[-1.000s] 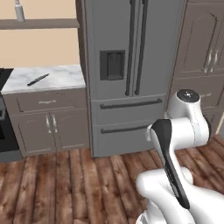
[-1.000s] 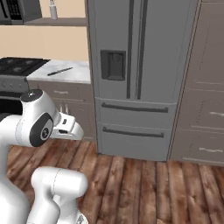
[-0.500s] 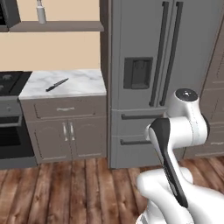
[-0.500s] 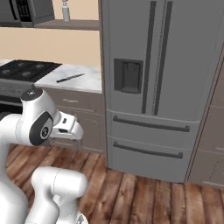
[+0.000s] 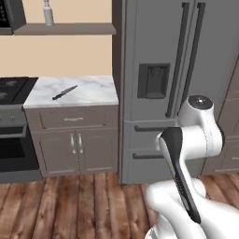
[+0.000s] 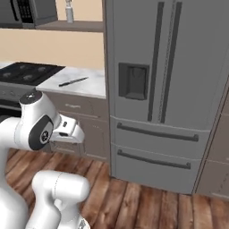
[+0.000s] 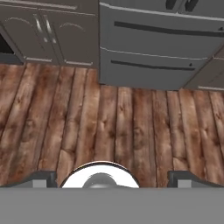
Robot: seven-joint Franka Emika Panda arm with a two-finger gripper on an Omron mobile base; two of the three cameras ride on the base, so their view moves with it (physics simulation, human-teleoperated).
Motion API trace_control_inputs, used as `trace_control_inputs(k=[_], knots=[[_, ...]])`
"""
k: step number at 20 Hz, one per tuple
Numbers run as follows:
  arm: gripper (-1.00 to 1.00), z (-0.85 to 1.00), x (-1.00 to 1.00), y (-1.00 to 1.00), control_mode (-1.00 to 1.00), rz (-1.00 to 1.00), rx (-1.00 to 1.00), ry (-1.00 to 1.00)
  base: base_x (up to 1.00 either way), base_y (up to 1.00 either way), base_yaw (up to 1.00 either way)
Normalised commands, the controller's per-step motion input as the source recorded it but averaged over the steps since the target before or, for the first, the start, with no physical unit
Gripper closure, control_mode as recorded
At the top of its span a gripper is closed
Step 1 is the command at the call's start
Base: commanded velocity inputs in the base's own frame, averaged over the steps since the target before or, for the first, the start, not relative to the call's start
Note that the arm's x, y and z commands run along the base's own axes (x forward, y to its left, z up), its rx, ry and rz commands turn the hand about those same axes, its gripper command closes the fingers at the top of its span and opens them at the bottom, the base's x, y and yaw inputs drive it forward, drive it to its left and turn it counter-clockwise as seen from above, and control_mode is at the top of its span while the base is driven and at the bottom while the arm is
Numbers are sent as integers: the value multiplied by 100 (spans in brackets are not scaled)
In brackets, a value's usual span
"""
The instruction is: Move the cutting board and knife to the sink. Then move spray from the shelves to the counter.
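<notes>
The knife [image 5: 64, 92], black-handled with a silver blade, lies on the white marble counter [image 5: 91, 91] left of the refrigerator; it also shows in the right base view as the knife [image 6: 73, 81]. The spray [image 5: 48, 12] stands on the brown wall shelf [image 5: 70, 29] above the counter, seen from the other side as the spray [image 6: 69, 10]. My gripper [image 7: 113, 178] is open, fingertips wide apart, pointing down at the wooden floor well short of the counter, with nothing between them. The cutting board and the sink are out of view.
A tall grey refrigerator [image 5: 172, 70] stands right of the counter. A black stove [image 5: 9, 88] with an oven sits to its left, and a microwave [image 6: 27, 11] hangs above. Wooden floor [image 7: 113, 122] lies between me and the cabinets [image 5: 74, 140].
The whole picture has shifted right: the base has driven left, bringing the counter, knife, shelf and spray further into view. The arm keeps its folded pose and the gripper stays open.
</notes>
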Motion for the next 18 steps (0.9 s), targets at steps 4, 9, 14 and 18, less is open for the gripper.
trace_control_inputs(k=[4,9,14,18], knots=[[-100,0,0,0,100,0,0,0,100,0,-12],[-100,0,0,0,100,0,0,0,76,15,-9],[-100,0,0,0,100,0,0,0,8,92,-7],[-100,0,0,0,100,0,0,0,12,100,-11]])
